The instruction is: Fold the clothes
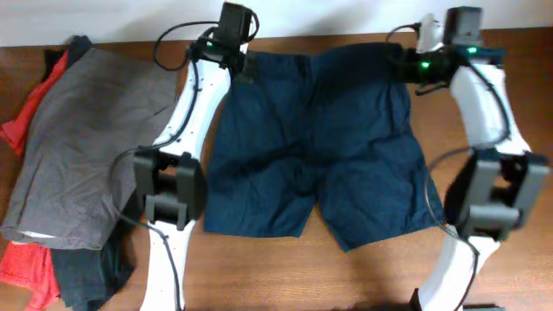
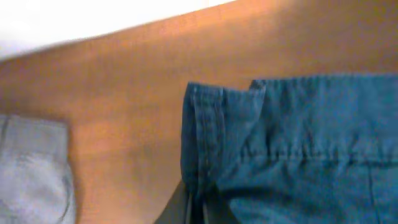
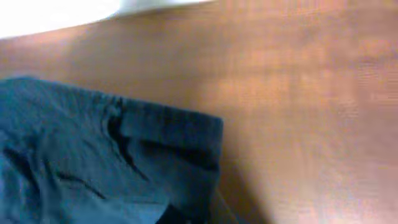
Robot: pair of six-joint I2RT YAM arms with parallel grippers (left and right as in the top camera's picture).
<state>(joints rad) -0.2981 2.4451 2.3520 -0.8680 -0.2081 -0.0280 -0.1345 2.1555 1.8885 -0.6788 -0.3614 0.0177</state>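
The navy blue shorts (image 1: 320, 138) are held up by the waistband above the wooden table (image 1: 285, 268), waistband at the far edge and both legs toward the front. My left gripper (image 1: 244, 67) is at the waistband's left corner. In the left wrist view the belt-looped corner (image 2: 298, 137) runs down into the jaws (image 2: 199, 214), which appear shut on it. My right gripper (image 1: 408, 65) is at the waistband's right corner. In the right wrist view the corner of the shorts (image 3: 93, 155) bunches into the jaws (image 3: 199, 218), which appear shut on it.
A large grey garment (image 1: 86, 138) lies at the left, also seen in the left wrist view (image 2: 31, 168). A red-orange garment (image 1: 22, 263) and a dark one (image 1: 86, 276) lie under it. The table's far edge is just behind both grippers.
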